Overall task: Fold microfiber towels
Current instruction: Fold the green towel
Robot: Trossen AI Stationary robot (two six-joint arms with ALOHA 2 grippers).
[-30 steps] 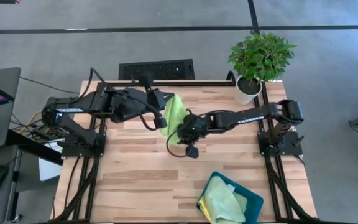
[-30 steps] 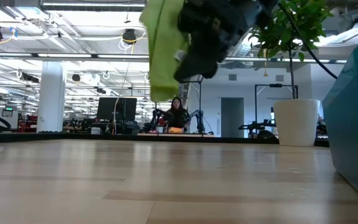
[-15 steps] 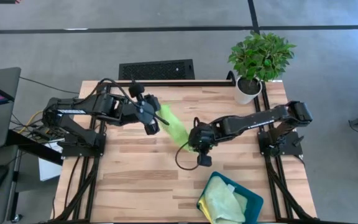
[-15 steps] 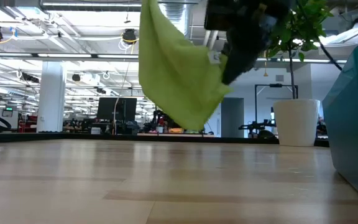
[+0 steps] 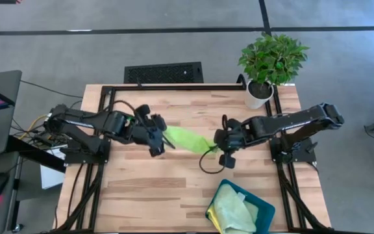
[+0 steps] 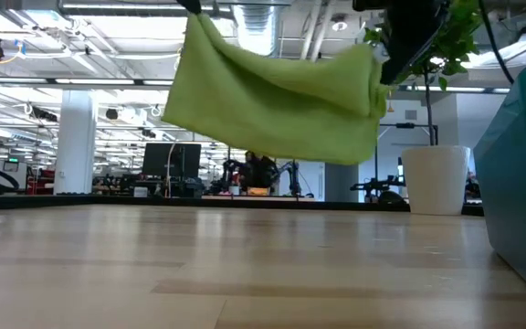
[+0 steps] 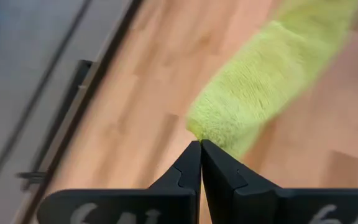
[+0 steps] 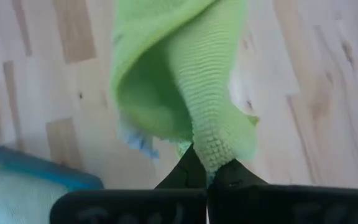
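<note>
A lime green microfiber towel point(image 5: 188, 138) hangs spread in the air between my two grippers, above the middle of the table; in the low view point(image 6: 277, 100) it hangs clear of the tabletop. My left gripper point(image 5: 162, 138) is shut on its left end. My right gripper point(image 5: 217, 144) is shut on its right end. More towels point(image 5: 234, 209), pale green and yellow, lie in a teal tray point(image 5: 262, 212) at the near right. My left gripper pinches the towel's left upper corner point(image 7: 199, 132) between its two fingers, coming slanted down from the table's left. The towel stretches away from the fingers, lifted clear of the table. My right gripper pinches the towel's right upper corner point(image 8: 215, 151) between its two fingers, coming from the table's right. The cloth is bunched at the fingers and hangs below them, clear of the table.
A potted plant point(image 5: 269, 65) in a white pot stands at the far right corner. The teal tray shows at the right edge of the low view point(image 6: 523, 183). Bare wooden tabletop point(image 5: 154, 188) lies below and in front of the towel.
My right gripper has gone toward the table's right edge, and my left gripper has gone slightly toward the near edge. The towel, bunched and hanging narrow a second ago, has been drawn out sideways between them and now hangs spread wide, clear of the table.
</note>
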